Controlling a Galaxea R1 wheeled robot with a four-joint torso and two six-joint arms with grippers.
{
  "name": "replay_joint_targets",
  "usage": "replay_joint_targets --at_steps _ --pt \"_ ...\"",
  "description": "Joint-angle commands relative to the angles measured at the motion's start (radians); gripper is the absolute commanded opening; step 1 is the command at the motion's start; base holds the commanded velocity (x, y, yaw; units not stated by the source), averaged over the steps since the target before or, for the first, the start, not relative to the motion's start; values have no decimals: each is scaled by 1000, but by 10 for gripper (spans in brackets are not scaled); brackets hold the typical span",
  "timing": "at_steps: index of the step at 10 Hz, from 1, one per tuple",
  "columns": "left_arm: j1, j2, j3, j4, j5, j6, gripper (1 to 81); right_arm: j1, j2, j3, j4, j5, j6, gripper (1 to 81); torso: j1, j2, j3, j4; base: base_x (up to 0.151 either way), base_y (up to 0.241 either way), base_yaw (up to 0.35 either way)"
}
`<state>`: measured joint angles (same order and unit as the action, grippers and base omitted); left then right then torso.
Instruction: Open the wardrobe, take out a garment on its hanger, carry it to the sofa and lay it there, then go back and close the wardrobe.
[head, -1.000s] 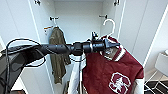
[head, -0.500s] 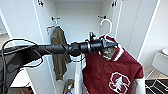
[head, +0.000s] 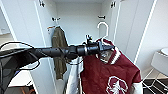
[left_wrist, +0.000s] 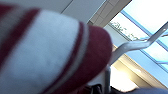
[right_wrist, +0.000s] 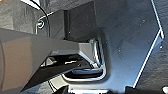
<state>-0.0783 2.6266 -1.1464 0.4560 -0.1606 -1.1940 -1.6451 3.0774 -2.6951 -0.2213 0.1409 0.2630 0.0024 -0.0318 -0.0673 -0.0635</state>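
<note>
The wardrobe (head: 75, 22) stands open, both white doors swung wide. My left arm reaches in from the left, and its gripper (head: 104, 47) is shut on the hanger (head: 103, 26) just below the white hook. The hook is free in the air in front of the wardrobe's right half. Below it hangs the garment (head: 107, 72), maroon with a white emblem and a white-striped collar. In the left wrist view the striped collar (left_wrist: 50, 50) looms close, with the hanger's white arm (left_wrist: 135, 46) beside it. The sofa is out of view.
An olive-brown jacket (head: 59, 50) hangs inside the wardrobe at the left. The left door (head: 22, 30) stands close beside my arm. A white chair (head: 160, 62) with thin legs is at the far right on a dark floor.
The wardrobe looks slightly smaller, so the camera moved. The left arm still holds the hanger with the maroon garment in front of the open wardrobe, barely displaced.
</note>
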Motion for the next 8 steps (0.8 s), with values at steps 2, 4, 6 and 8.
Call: replay_joint_targets --at_steps 2,4,6,8 --pt "-99 -144 126 74 -62 22 10 33 2 14 -12 -47 -2 811 0 0 0 0 0 0 0" --pt "-54 -200 166 108 -63 22 10 35 -1 15 -13 -47 -2 811 0 0 0 0 0 0 0" --pt "-27 -192 168 116 -62 22 10 38 -3 15 -12 -47 -2 811 0 0 0 0 0 0 0" --pt "-27 -161 152 113 -60 21 10 43 -3 15 -12 -46 -2 811 0 0 0 0 0 0 0"
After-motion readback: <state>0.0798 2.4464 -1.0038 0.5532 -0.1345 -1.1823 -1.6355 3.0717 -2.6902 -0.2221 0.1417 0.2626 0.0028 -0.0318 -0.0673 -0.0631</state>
